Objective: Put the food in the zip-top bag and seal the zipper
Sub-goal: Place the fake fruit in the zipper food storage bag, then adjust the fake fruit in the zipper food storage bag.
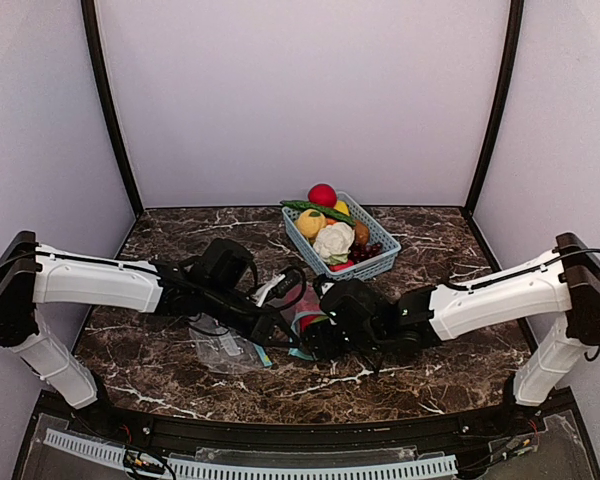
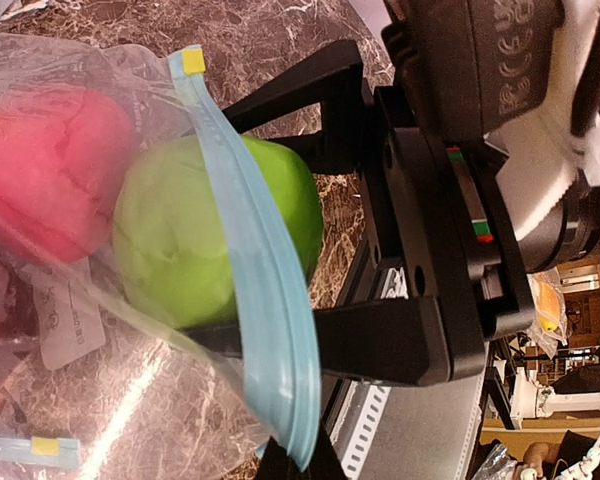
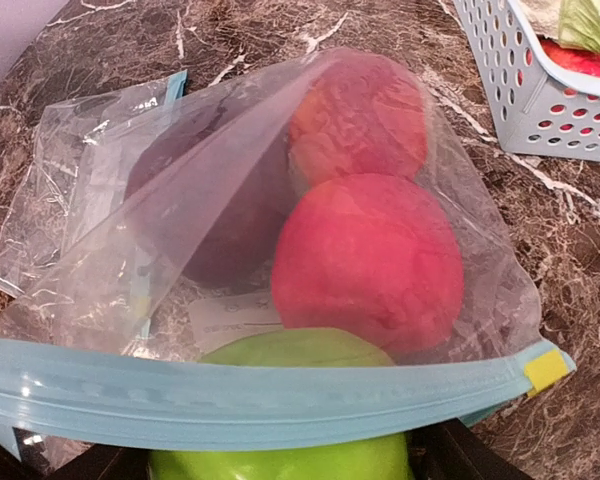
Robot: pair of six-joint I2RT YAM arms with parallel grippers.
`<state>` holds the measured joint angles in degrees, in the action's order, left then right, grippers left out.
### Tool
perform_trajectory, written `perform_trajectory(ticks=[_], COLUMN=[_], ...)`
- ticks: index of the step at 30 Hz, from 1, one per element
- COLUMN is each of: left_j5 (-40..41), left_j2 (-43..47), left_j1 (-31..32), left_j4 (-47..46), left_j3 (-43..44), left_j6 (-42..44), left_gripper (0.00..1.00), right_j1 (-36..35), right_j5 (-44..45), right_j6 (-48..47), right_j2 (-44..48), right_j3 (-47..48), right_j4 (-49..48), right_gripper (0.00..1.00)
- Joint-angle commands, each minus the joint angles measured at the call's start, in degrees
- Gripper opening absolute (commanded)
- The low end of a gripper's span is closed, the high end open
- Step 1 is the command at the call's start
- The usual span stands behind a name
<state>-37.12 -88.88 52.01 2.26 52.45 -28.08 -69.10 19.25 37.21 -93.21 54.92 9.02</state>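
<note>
Marble table [image 1: 430, 240], green apple [image 2: 285, 210], bag [image 3: 110, 200] label [image 2: 70, 325] illegible

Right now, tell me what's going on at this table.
The right tool grips a green apple, half through the mouth of the zip-top bag. A red fruit, an orange fruit and a dark item are already inside. The left tool is at the bag's mouth; its grip is hidden. The zipper is unsealed, and other food sits in the basket.

Overhead view faces the table [image 1: 440, 250]; both wrist views close on the zip-top bag [image 3: 230, 398].
</note>
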Motion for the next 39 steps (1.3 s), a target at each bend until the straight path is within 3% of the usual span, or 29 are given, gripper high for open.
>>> perform_trajectory(ticks=[1,7,13,14,19,23,30,39], left_j5=[-1.1,2.2,3.9,3.8,7.7,12.3,12.8,11.0], left_j2=[2.6,2.7,3.4,3.6,7.1,11.1,9.8,0.7], left_j1=[0.3,0.2,0.3,0.2,0.2,-1.0,-8.8,-12.6], left_j4=[1.8,2.5,2.5,2.4,5.2,8.9,7.6,1.5], left_j3=[-0.4,-0.8,-2.4,-2.6,-2.3,-1.1,-3.0,-2.9], left_j6=[0.2,-1.1,-1.5,-1.5,-0.2,0.7,-1.2,-1.5], left_gripper=[0.01,0.01,0.02,0.05,0.52,0.71,0.87,0.89], right_j1=[1.3,4.0,4.9,5.0,5.4,5.6,5.8,6.1], right_j5=[-0.2,-8.0,-12.6,-12.8,-12.7,-12.9,-13.7,-15.1], right_j6=[-0.1,0.9,0.4,0.5,1.7,3.0,4.5,6.0], right_j2=[0.8,3.5,0.7,0.6,0.9,0.7,0.2,-1.3], right_j3=[1.1,-2.1,-0.1,-0.2,-1.7,-3.1,-4.7,-5.3], right_j4=[-1.1,-11.1,-12.4,-12.3,-12.4,-12.6,-14.0,-16.0], right_gripper=[0.52,0.54,0.55,0.55,0.55,0.55,0.55,0.57])
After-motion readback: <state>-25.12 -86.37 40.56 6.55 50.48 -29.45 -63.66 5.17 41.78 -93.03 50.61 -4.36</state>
